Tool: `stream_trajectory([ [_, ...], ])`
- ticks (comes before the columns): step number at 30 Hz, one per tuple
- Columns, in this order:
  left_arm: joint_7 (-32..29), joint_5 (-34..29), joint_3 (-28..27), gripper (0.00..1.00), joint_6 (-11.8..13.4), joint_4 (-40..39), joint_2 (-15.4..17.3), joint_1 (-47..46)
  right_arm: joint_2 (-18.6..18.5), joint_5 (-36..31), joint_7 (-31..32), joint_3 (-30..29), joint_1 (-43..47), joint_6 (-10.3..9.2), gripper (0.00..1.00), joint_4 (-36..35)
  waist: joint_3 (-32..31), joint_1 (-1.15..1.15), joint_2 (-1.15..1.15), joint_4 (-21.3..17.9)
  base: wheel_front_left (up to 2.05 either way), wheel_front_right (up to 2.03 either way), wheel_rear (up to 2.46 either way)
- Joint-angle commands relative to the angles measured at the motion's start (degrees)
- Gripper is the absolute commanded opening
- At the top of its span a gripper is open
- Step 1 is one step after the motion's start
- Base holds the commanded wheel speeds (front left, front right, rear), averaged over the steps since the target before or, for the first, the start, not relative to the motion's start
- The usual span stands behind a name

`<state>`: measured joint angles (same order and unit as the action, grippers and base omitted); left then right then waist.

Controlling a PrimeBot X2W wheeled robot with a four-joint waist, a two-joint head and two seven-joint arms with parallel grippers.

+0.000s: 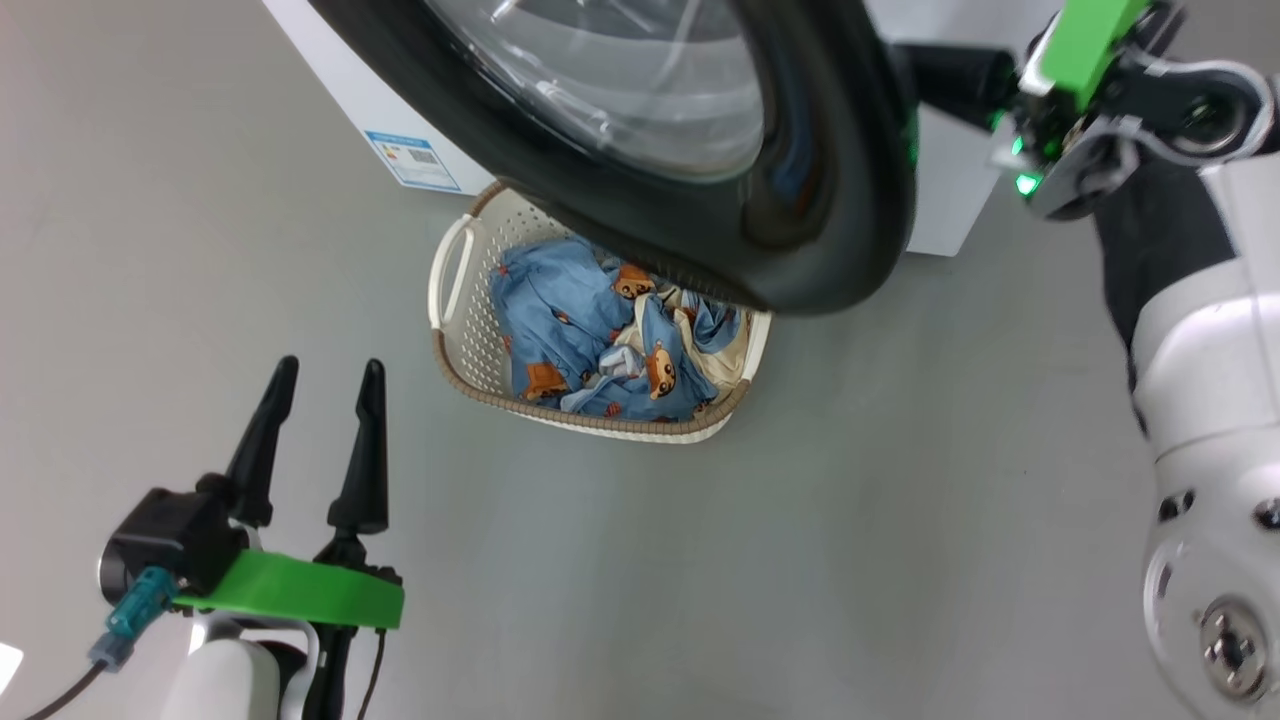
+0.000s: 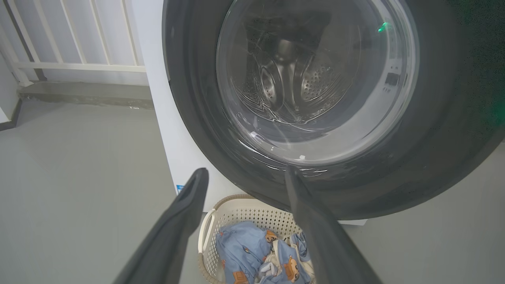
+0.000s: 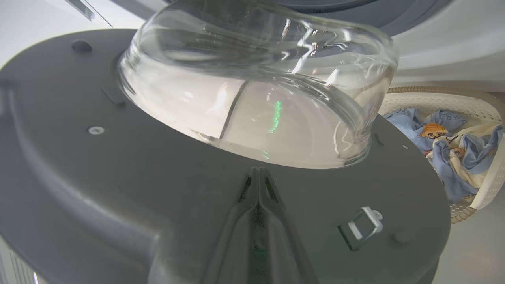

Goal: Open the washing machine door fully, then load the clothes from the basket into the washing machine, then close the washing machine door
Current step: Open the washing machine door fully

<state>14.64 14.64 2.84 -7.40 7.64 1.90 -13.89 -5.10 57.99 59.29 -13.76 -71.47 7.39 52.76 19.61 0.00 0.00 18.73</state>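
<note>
Head view: washing machine door, part-open, hangs over the far side of the basket, which sits on the floor before the white washing machine with the bear-print clothes still inside. The left gripper hovers low at the left with its fingers spread and empty. The right gripper reaches behind the door's black rim, which hides its tips. Left wrist view: the steel drum shows through the door's glass, with the basket below. Right wrist view: the right gripper's fingers, pressed together, point at the door's grey inner face just below the glass bowl, near a metal latch. Actual contact is hard to confirm. The step looks like swinging the door wide. A steady push on the grey plastic, not the slippery glass, following the hinge's arc, should serve best. The left arm should stay clear. The hinge is out of sight, so the remaining swing cannot be judged.
</note>
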Motion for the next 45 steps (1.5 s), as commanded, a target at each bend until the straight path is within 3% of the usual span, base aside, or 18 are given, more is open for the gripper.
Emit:
stream_trajectory([
  [1,0.4,-0.5,-1.8,1.00,-0.1,-1.6,1.7,0.6,2.2,2.4,1.1,3.4,1.5,0.10,0.00,-2.8,-0.6,0.00,0.00,0.3,0.00,0.00,0.00],
  [9,0.4,-0.5,-1.8,1.00,-0.1,-2.0,1.7,1.9,2.2,13.0,1.4,17.8,10.2,0.10,0.00,-9.0,-2.0,0.00,0.00,1.1,0.00,0.00,0.00],
  [19,0.4,-0.5,-2.0,1.00,-0.1,-2.2,1.5,2.2,2.2,22.7,-2.4,31.8,16.5,0.10,0.00,-14.0,-2.4,0.00,0.00,2.1,0.00,0.00,0.00],
  [37,0.4,-0.2,-2.6,1.00,-0.1,-1.9,1.1,1.5,2.2,41.4,-13.7,54.5,16.9,0.10,0.00,-16.0,-2.1,0.00,0.00,2.2,0.00,0.00,0.00],
  [45,0.4,-0.3,-3.3,1.00,-0.1,-1.8,1.1,1.6,2.2,47.4,-18.8,60.4,14.5,0.10,0.00,-15.0,-2.5,0.00,0.00,1.4,0.00,0.00,0.00],
])
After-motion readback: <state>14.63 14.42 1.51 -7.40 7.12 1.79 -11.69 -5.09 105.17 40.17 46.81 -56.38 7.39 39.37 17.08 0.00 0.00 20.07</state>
